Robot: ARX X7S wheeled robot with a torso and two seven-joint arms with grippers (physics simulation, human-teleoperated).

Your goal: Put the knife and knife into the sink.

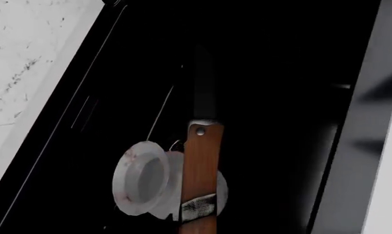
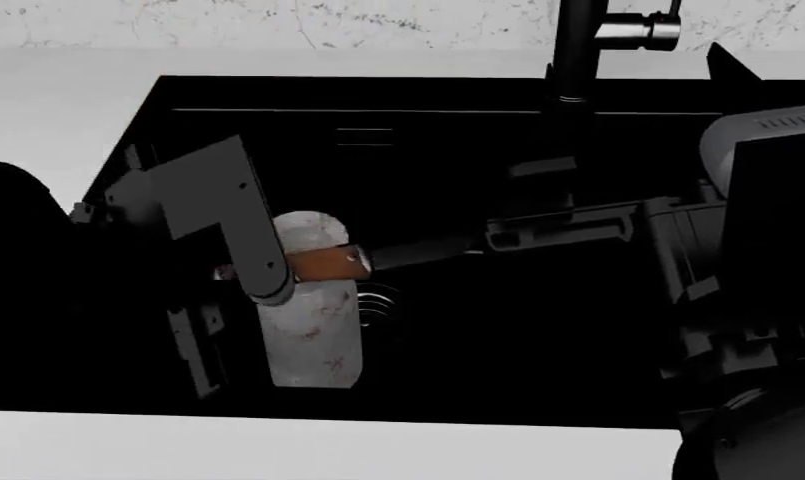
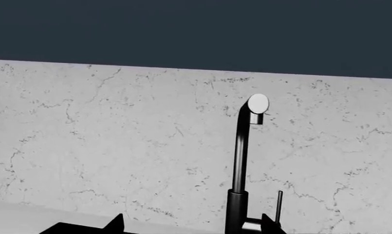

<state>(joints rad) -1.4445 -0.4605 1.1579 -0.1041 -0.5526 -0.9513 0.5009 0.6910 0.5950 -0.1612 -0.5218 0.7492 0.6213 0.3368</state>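
A knife with a brown wooden handle and a dark narrow blade hangs over the black sink. In the head view its handle sticks out of my left gripper, which is shut on it, and the blade points right above the basin. The other knife is out of view. My right gripper is open and empty, its dark fingertips spread wide, facing the faucet and the back wall.
A pale speckled vase lies on its side in the sink under the knife handle, its mouth seen from the left wrist. The tall black faucet stands at the back rim. My right arm hangs over the sink's right side.
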